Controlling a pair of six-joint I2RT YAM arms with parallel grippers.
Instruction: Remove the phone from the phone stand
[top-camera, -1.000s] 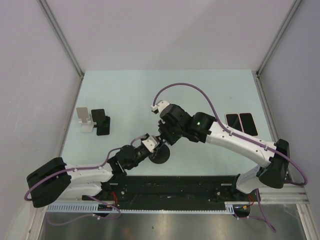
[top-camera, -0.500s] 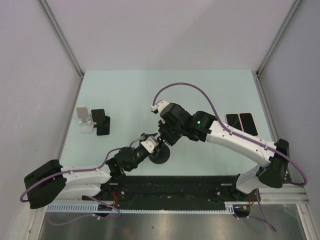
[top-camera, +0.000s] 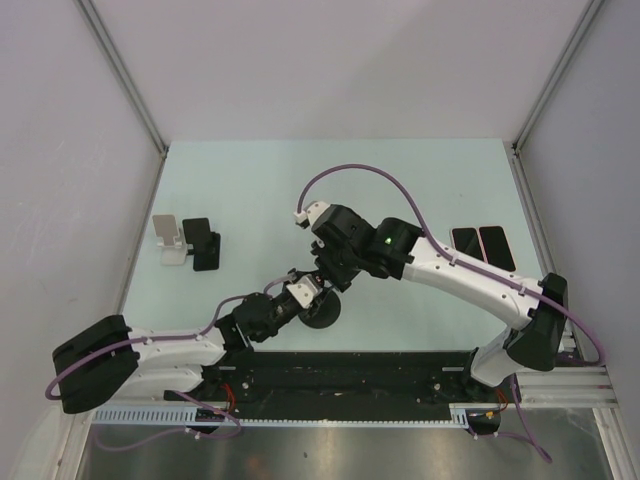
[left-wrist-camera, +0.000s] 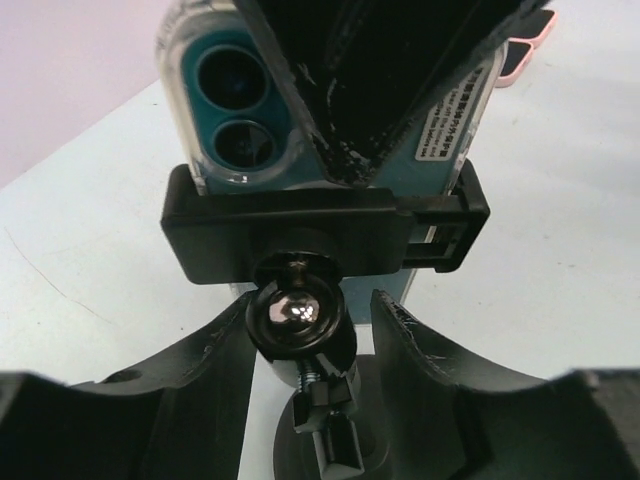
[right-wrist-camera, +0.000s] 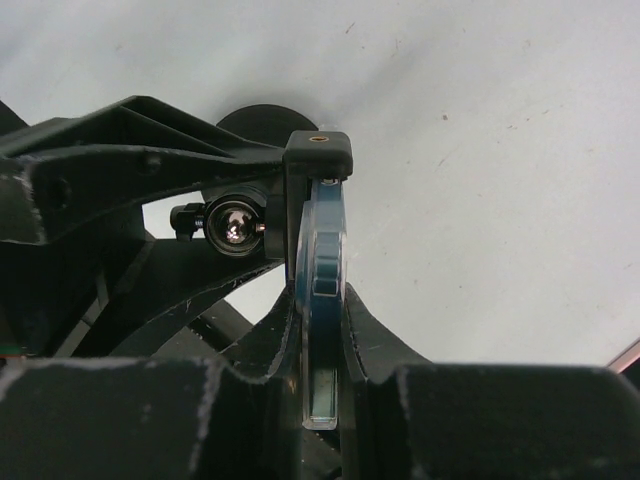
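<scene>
The phone (left-wrist-camera: 228, 112) is seated in the clamp (left-wrist-camera: 285, 228) of the phone stand (top-camera: 320, 313), whose round base (right-wrist-camera: 262, 122) rests on the table (top-camera: 250, 180) near its front edge, just ahead of the arm bases. The phone is held on edge in the clamp, with its teal back and two camera lenses presented to the left wrist view. The right gripper (right-wrist-camera: 320, 312) is closed on the phone from above, one finger being pressed against each flat face, as is seen in the right wrist view. The left gripper (left-wrist-camera: 312, 306) is positioned low behind the stand with its jaws parted to either side of the ball joint (left-wrist-camera: 298, 312) under the clamp. A gap is visible on one side of the joint; contact on the other side cannot be determined. A white stand (top-camera: 168, 240) and a black stand (top-camera: 203, 243) are located at the left of the table, and two flat phones (top-camera: 480, 246) are laid side by side at the right, close beside the right forearm in the top view.
</scene>
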